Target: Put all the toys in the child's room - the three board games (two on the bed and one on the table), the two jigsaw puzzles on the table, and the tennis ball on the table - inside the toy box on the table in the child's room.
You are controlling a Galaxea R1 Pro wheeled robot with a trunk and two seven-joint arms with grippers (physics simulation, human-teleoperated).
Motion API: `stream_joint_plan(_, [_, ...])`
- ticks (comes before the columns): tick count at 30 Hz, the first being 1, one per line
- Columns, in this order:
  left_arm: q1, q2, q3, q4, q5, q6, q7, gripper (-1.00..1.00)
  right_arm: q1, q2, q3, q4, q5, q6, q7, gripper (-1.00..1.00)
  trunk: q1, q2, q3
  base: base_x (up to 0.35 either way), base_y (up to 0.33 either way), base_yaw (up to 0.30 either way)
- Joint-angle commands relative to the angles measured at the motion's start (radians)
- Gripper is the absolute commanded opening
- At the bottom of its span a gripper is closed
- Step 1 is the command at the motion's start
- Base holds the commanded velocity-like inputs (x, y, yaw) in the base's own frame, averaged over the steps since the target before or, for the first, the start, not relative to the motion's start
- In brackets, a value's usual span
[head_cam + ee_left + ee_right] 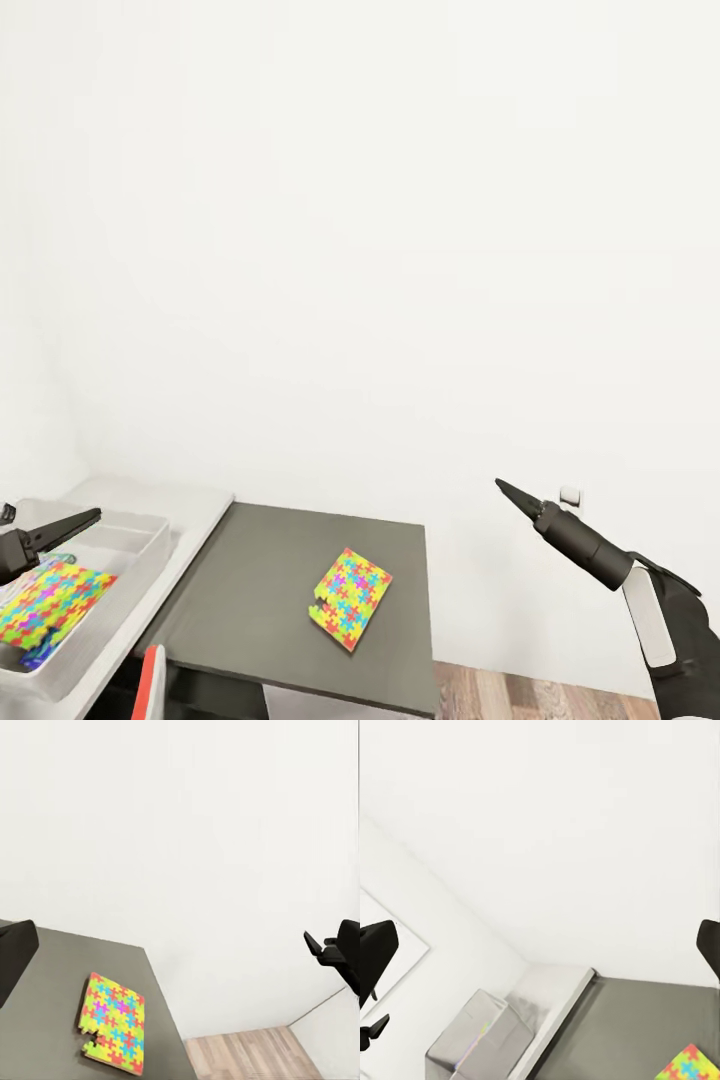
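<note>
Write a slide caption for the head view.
One jigsaw puzzle lies on the dark counter; another sits in the toy box below the left hand.

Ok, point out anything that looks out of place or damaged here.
The jigsaw puzzle lying on the dark-grey counter sits askew to the counter's edges, with a notch of missing pieces on one edge. Another jigsaw puzzle already lies in the toy box.

Child's room: jigsaw puzzle [351, 598], toy box [120, 560], desk.
</note>
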State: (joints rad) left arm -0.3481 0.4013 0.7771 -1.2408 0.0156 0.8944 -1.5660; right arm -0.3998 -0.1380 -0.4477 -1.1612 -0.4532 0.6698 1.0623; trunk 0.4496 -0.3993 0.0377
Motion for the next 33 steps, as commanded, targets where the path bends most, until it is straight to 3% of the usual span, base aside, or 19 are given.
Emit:
stream_joint_plan(1, [0.0,0.0,0.001,-0.001,-0.002,0.007,-0.005,1.0,0.0,0.0,0.0,0.002,-0.005,0.007,0.001,1.0,0.0,-0.001,0.0,0.0,-0.203,-0.278])
stream_joint_plan(11, [0.0,-0.002,-0.001,-0.002,-0.002,-0.007,-0.005,1.0,0.0,0.0,0.0,0.007,-0.003,0.007,0.001,1.0,0.0,-0.001,0.0,0.0,-0.166,-0.279])
stream_joint_plan(29, [0.0,-0.003,-0.002,-0.002,-0.003,-0.008,-0.005,1.0,0.0,0.001,0.0,0.008,0.001,0.006,0.001,1.0,0.0,-0.001,0.0,0.075,0.044,-0.277])
stream_joint_plan(33, [0.0,-0.003,-0.043,-0.001,-0.009,-0.007,-0.005,1.0,0.0,0.004,0.0,0.007,0.004,0.005,0.001,1.0,0.0,-0.001,0.0,0.053,0.021,-0.105])
